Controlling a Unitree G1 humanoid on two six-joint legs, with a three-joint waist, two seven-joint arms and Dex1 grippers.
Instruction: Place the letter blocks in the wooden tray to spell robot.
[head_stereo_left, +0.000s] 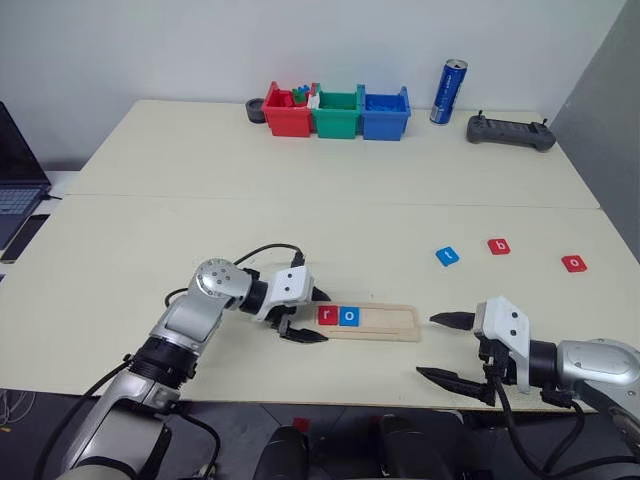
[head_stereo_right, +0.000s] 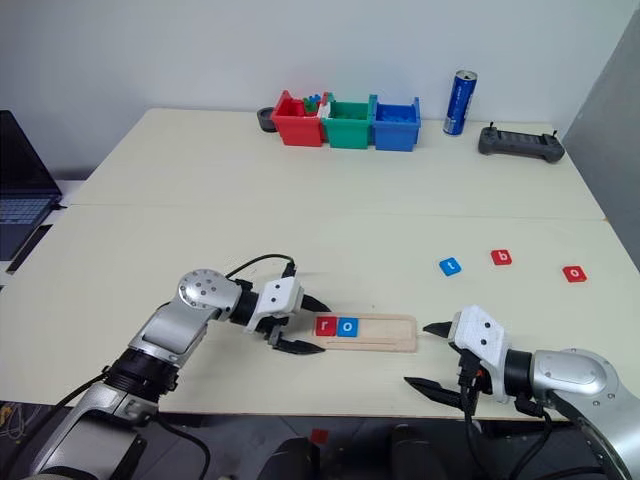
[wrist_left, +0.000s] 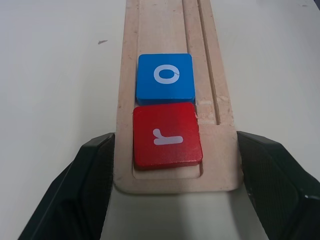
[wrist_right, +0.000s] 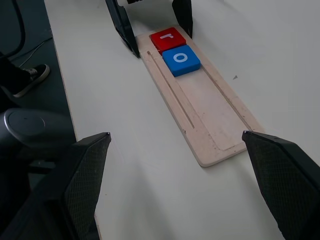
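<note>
The wooden tray (head_stereo_left: 390, 320) lies near the table's front edge. At its left end sit a red "r" block (head_stereo_left: 327, 316) and, next to it, a blue "o" block (head_stereo_left: 348, 317). My left gripper (head_stereo_left: 313, 316) is shut on that left end, one black finger (wrist_left: 90, 180) against each long side. Three more letter blocks lie loose on the table to the right: a blue "t" (head_stereo_left: 447, 256), a red "b" (head_stereo_left: 498, 246) and a red "o" (head_stereo_left: 573, 263). My right gripper (head_stereo_left: 428, 346) stands open just off the tray's right end, holding nothing.
Red (head_stereo_left: 287, 112), green (head_stereo_left: 336, 112) and blue (head_stereo_left: 384, 113) plastic bins stand at the back of the table. A blue can (head_stereo_left: 448, 91) and a black controller (head_stereo_left: 510, 131) are to their right. A laptop (head_stereo_left: 15, 175) sits at the far left.
</note>
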